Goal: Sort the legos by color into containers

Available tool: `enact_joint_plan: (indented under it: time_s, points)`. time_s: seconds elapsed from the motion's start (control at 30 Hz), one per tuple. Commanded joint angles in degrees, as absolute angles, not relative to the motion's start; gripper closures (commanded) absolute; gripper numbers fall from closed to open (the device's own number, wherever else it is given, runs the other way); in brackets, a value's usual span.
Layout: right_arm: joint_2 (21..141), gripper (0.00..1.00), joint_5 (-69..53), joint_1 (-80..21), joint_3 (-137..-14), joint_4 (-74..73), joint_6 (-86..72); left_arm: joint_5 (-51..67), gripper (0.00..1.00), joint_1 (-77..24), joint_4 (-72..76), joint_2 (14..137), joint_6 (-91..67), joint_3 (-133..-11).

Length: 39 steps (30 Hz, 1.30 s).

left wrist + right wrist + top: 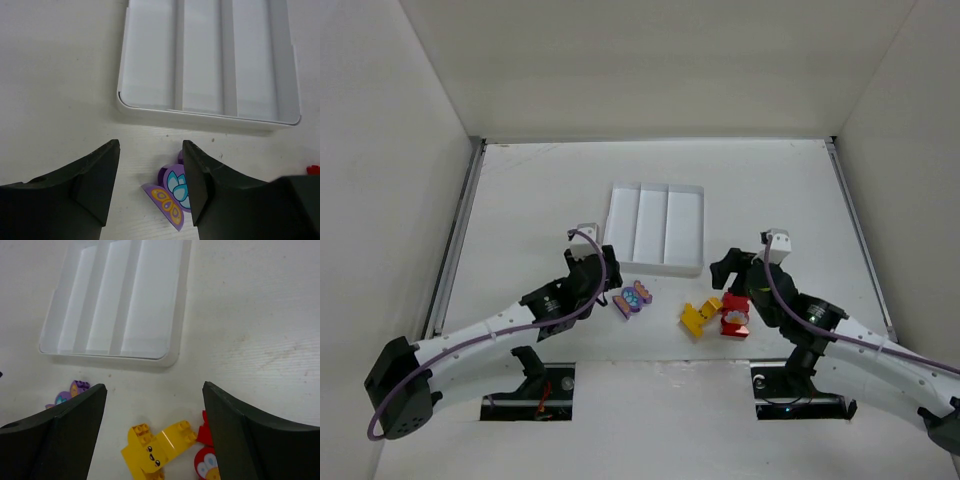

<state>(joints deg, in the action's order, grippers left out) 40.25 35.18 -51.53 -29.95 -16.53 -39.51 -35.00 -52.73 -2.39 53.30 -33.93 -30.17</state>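
My left pincer [151, 148] half open, empty. By its right finger, purple printed plastic lego [171, 200]: probably light, rigid, slick; pinch flat sides.

A shallow white plastic tray [656, 225] with three long compartments sits mid-counter. Open white counter [540, 190] lies to its left, right and far side. Tall white walls [380, 150] close off the left, right and back. Near the tray's front rim lie purple printed bricks [632, 298], a yellow brick [699, 316] and, just beside it, a red brick [735, 318]. A bare gap separates purple from yellow. The left gripper [607, 276] and right gripper [725, 268], jaws spread, flank these.
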Motion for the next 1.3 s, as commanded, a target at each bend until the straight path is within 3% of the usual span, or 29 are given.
enact_joint_plan:
  time_s: [0.0, 0.03, 0.17, 0.27, 0.33, 0.4, 0.47, 0.57, 0.77, 1.27]
  points:
    - [41.1, 0.21, 36.1, -51.5, -30.8, -22.9, -41.4, -32.8, 0.48, -53.5, 0.9, 53.5, -34.3, -32.7]
    - [41.6, 0.26, 36.1, -51.6, -31.0, -24.1, -41.7, -32.3, 0.48, -53.1, 1.7, 53.4, -34.5, -32.3]
    - [43.6, 0.72, 35.9, -51.6, -32.6, -27.8, -42.7, -31.0, 0.50, -54.0, 5.8, 54.8, -34.1, -31.6]
    - [46.2, 0.85, 35.2, -51.6, -34.1, -30.0, -43.6, -31.2, 0.60, -55.9, 7.6, 55.9, -34.0, -31.4]
    - [48.6, 0.82, 34.8, -51.6, -35.2, -31.0, -44.3, -30.9, 0.78, -57.6, 9.2, 56.1, -33.8, -30.6]
    - [51.4, 0.58, 35.3, -52.2, -35.9, -32.1, -45.8, -30.8, 0.88, -59.4, 10.2, 56.2, -33.8, -30.1]
    - [53.9, 0.41, 35.3, -53.0, -35.9, -32.0, -47.3, -31.4, 0.87, -61.4, 10.9, 57.0, -33.7, -29.9]
    - [57.6, 0.31, 35.3, -54.0, -36.6, -31.2, -49.0, -31.6, 0.76, -62.8, 12.4, 59.7, -33.7, -29.9]
    - [64.6, 0.30, 35.2, -56.2, -39.0, -30.7, -50.8, -32.8, 0.62, -65.0, 16.3, 62.9, -33.8, -28.9]
    - [68.7, 0.33, 34.4, -61.1, -41.3, -35.6, -57.8, -33.4, 0.59, -62.4, 16.4, 56.6, -33.4, -24.9]
